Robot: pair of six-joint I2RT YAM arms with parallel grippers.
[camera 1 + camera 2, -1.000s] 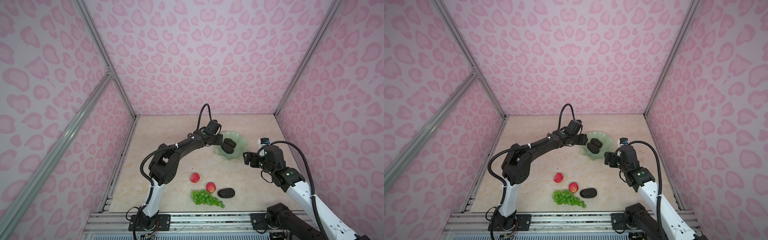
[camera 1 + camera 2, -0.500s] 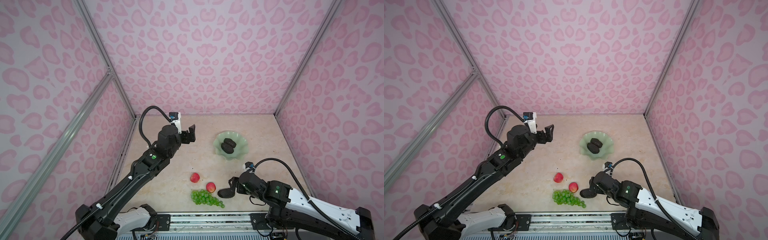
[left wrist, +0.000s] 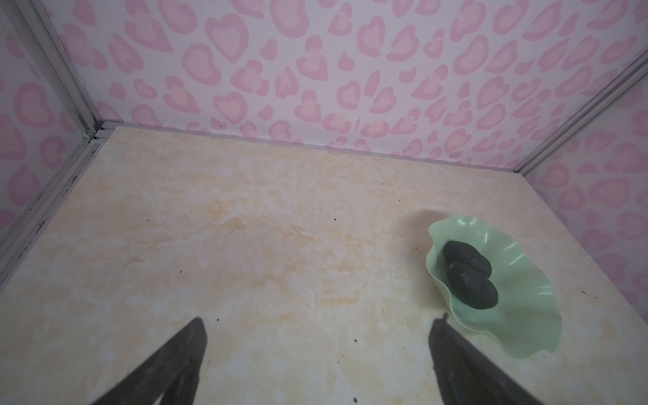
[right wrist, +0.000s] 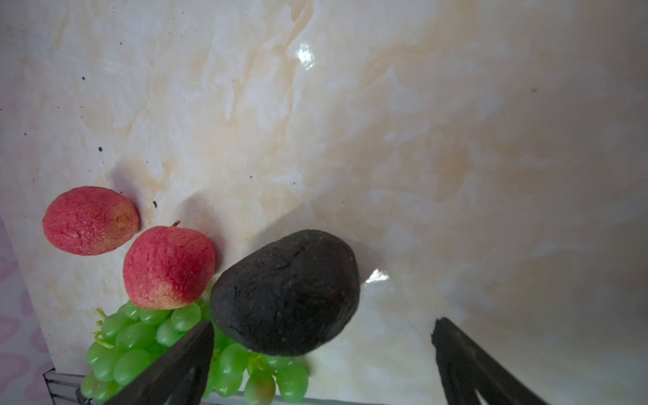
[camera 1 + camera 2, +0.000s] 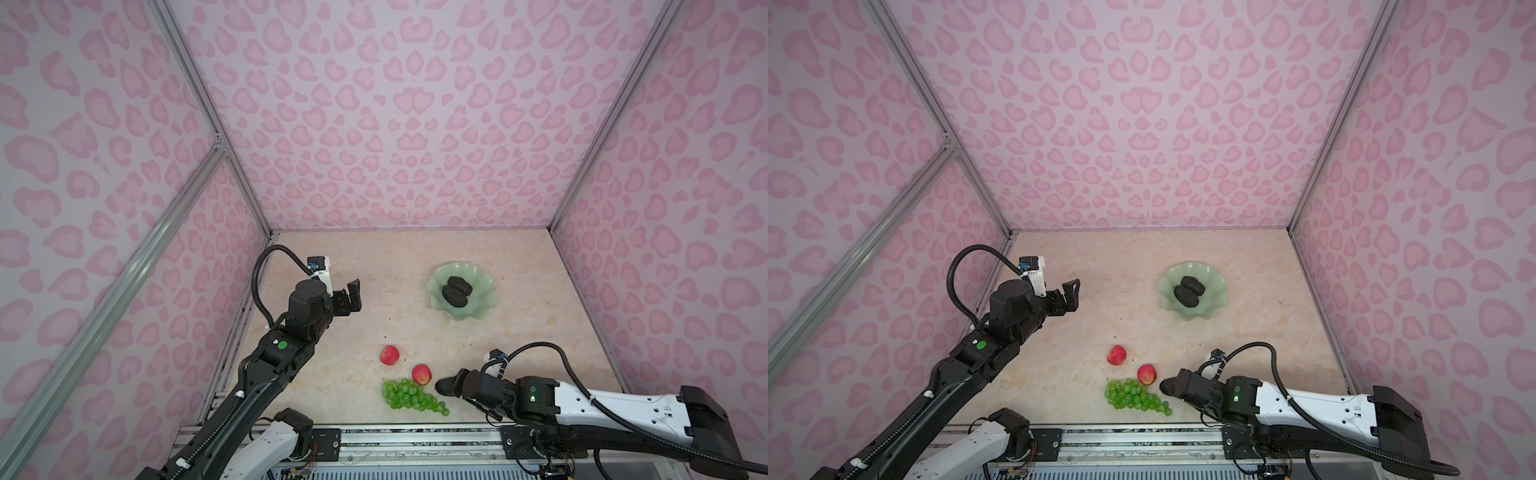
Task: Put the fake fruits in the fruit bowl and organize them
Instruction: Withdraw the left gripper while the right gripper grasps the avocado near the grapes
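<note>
The pale green scalloped fruit bowl (image 5: 482, 309) (image 5: 1213, 308) (image 3: 526, 315) stands right of centre with two black avocados (image 5: 455, 291) (image 5: 1187, 291) (image 3: 471, 280) in it. A third avocado (image 5: 441, 386) (image 5: 1165, 386) (image 4: 285, 291) lies near the front, its near end between the open fingers of my right gripper (image 5: 451, 385) (image 5: 1177, 388) (image 4: 324, 322), close to one finger. Beside it lie two red apples (image 5: 390, 355) (image 5: 422, 374) (image 4: 90, 220) (image 4: 169, 267) and the green grapes (image 5: 409, 395) (image 5: 1133, 395) (image 4: 140, 336). My left gripper (image 5: 347, 300) (image 5: 1068, 296) (image 3: 319, 322) hangs open and empty over the left of the table.
Pink patterned walls close in the beige marble table (image 5: 374, 266) on three sides, with aluminium posts in the corners. A metal rail (image 5: 415, 440) runs along the front edge just in front of the grapes.
My left gripper has opened wider and drawn back from the bowl to the left. My right arm has swung down from beside the bowl to the front avocado.
</note>
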